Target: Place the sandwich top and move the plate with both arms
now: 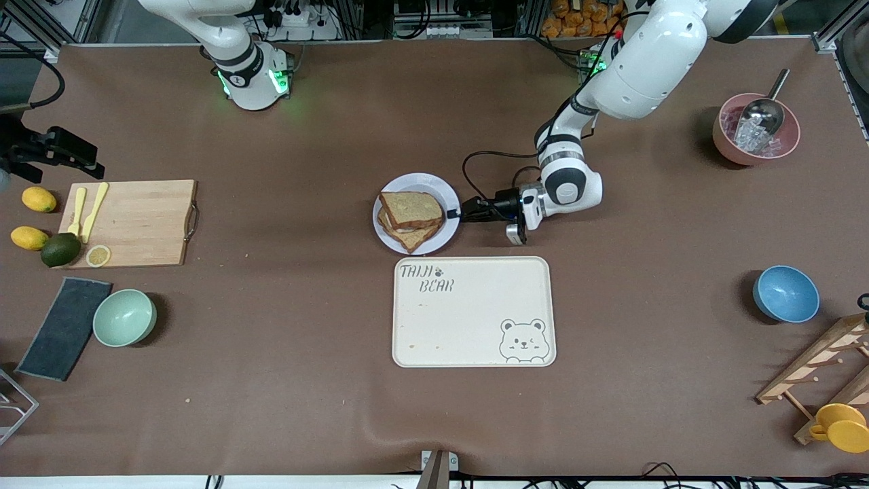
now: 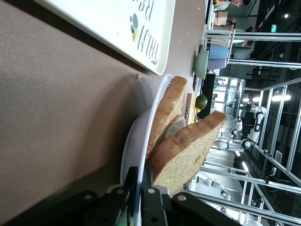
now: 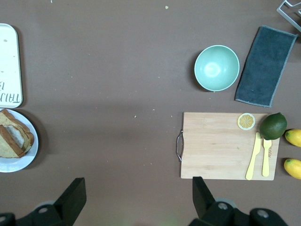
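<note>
My right gripper [image 3: 136,207] waits high over the bare table with its fingers spread apart, the cutting board [image 1: 132,223] toward its end. The sandwich top [image 1: 410,208] already lies askew on the stack; soft and loose, it could slide if tipped. My left gripper [image 1: 456,213] pinches the stiff, light plate [image 1: 434,184] by its rim, the sensible hold.

front camera looks down high over the desk [image 1: 271,380], facing the arms; left wrist view hugs the plate [image 2: 136,141] rim; right wrist view, high overhead, shares plate and tray [image 3: 9,66].
</note>
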Robot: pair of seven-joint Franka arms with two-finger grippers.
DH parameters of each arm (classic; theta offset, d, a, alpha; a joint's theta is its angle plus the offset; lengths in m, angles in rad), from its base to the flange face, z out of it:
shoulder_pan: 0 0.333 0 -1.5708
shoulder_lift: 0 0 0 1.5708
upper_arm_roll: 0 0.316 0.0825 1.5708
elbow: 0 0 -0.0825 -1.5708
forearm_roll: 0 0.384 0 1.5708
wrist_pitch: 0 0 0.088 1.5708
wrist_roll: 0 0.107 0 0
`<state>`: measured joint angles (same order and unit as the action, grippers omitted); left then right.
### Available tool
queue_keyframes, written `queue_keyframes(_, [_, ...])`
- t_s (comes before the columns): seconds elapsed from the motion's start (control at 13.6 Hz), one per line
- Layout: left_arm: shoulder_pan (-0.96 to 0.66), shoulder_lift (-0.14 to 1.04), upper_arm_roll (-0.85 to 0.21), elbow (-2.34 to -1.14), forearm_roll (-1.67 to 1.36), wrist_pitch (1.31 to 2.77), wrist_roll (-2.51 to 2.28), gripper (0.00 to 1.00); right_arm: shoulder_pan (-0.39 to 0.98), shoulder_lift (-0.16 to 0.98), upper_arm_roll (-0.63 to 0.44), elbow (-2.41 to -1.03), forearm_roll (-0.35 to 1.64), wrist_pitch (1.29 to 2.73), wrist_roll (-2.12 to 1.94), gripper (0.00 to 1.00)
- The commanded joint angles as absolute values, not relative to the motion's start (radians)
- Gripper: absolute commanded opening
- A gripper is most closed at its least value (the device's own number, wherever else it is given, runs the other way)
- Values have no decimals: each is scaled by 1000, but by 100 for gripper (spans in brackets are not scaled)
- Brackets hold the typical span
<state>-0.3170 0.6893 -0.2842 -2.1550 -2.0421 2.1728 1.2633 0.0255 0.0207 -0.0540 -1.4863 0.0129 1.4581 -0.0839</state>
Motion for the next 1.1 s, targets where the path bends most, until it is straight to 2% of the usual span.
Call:
queue_keyframes(0.0, [-319, 736, -287, -2118, -2077, 2184, 1295, 6, 20, -3, -44, -1513, 12, 1470, -84, 100])
queue_keyframes(0.52, [-311, 704, -310, -2121, -2080, 2175, 1292, 5, 41, 3, -44, -1505, 12, 1477, -87, 100])
queue_keyframes(0.81, [-191, 687, -444, -2117, -2080, 2169, 1287, 4, 43, 3, -44, -1491, 14, 1491, -81, 100])
queue_keyframes(1.03, [-167, 666, -457, -2120, -2079, 2169, 1287, 3, 40, 3, -44, -1493, 15, 1488, -81, 100])
